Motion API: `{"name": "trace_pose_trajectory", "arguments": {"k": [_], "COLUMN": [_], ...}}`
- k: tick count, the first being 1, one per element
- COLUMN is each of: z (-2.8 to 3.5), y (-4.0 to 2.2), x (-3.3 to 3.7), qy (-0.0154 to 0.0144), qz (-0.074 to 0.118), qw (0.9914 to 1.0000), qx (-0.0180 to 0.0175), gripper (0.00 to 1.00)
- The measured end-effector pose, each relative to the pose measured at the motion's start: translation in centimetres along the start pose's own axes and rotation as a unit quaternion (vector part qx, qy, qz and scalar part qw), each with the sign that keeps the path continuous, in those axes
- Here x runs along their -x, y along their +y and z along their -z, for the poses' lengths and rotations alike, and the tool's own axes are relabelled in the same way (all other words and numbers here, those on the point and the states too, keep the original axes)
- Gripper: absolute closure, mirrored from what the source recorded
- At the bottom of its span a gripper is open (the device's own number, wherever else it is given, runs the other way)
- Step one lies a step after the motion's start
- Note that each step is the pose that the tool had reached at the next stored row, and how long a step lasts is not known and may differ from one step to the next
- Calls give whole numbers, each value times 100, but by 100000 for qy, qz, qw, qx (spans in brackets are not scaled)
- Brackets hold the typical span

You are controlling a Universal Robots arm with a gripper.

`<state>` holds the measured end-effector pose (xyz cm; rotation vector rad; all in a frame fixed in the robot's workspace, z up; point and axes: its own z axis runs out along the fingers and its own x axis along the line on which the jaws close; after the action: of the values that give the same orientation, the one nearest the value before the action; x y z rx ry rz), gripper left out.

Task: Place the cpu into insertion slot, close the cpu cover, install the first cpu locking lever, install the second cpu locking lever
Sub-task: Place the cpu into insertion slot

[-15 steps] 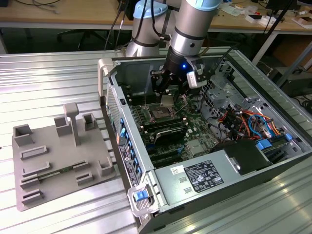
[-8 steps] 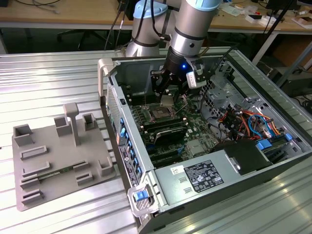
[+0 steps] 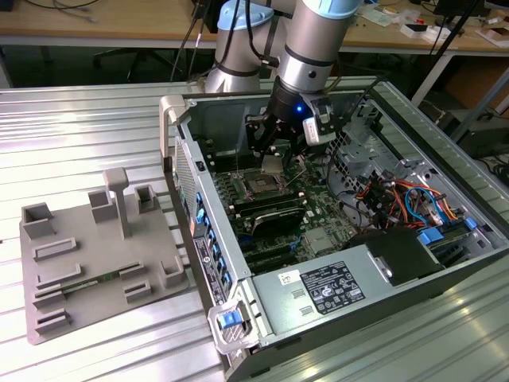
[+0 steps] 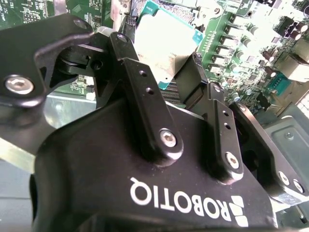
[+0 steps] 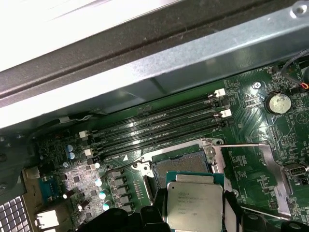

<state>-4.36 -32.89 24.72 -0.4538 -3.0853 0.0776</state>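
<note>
My gripper (image 3: 273, 156) is inside the open computer case, shut on the cpu (image 3: 273, 166), a flat square chip with a silver-grey top. In the first wrist view the cpu (image 5: 194, 202) hangs between the black fingers (image 5: 147, 216), just over the near part of the insertion slot (image 5: 179, 163), a dark square socket with a silver rim. The cpu cover (image 5: 276, 170), a thin silver frame, lies swung open beside the socket. A thin wire locking lever (image 5: 239, 144) stands free along it. The second wrist view shows both fingers (image 4: 145, 96) clamping the cpu (image 4: 161, 46) by its edges.
Long black RAM slots (image 5: 154, 126) run next to the socket, with a coin battery (image 5: 278, 102) beyond them. The case wall (image 3: 191, 171), a power supply (image 3: 318, 288) and coloured cables (image 3: 402, 199) surround the board. A grey fixture (image 3: 95, 255) sits on the exterior view's left.
</note>
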Motion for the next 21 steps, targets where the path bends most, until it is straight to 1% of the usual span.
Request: {"name": "trace_pose_trajectory", "arguments": {"k": [13, 15, 21], "z": [-8, -12, -16], "y": [0, 1, 1], "x": [0, 0, 0], "qy": [55, 78, 107], "qz": [-1051, -1523, -2076], "qw": [99994, 99988, 99978], "qx": [13, 19, 23], "gripper": [45, 45, 45]}}
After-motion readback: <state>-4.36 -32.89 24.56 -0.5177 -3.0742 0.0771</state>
